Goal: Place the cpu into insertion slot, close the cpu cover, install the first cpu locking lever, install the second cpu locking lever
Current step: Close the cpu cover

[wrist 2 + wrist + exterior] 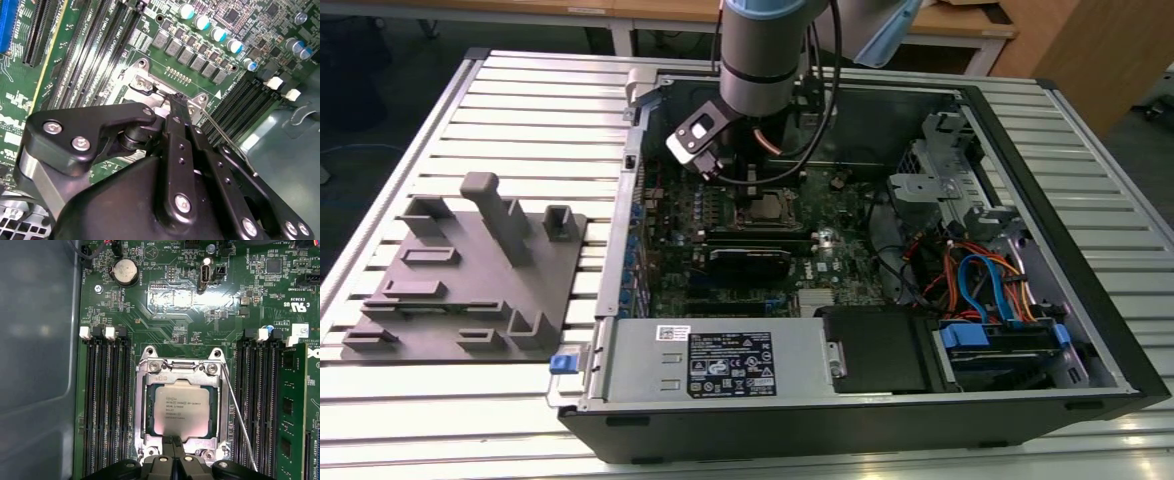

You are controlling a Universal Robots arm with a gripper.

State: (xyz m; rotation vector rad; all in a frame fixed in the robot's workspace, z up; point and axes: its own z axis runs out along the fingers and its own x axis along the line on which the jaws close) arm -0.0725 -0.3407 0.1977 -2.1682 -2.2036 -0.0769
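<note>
In the exterior view, a grey fixture tray point(467, 270) lies left of the open computer case point(1067, 130). In the first wrist view, two banks of memory slots point(106, 405) flank the insertion slot point(215, 412). One cpu point(181, 409) sits inside it, the cpu cover point(144, 405) is down, and one wire lever point(239, 415) angles away. My pincer point(172, 440) is pressed closed, gripping nothing visible, with its tip at the cover's edge. In the second wrist view its black linkage point(100, 130) masks most of the socket.

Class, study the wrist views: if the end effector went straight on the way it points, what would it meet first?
Probably the cpu cover: the end effector points at the frame's near edge, beside the cpu seated under it. Depth is unclear; it may already touch.
</note>
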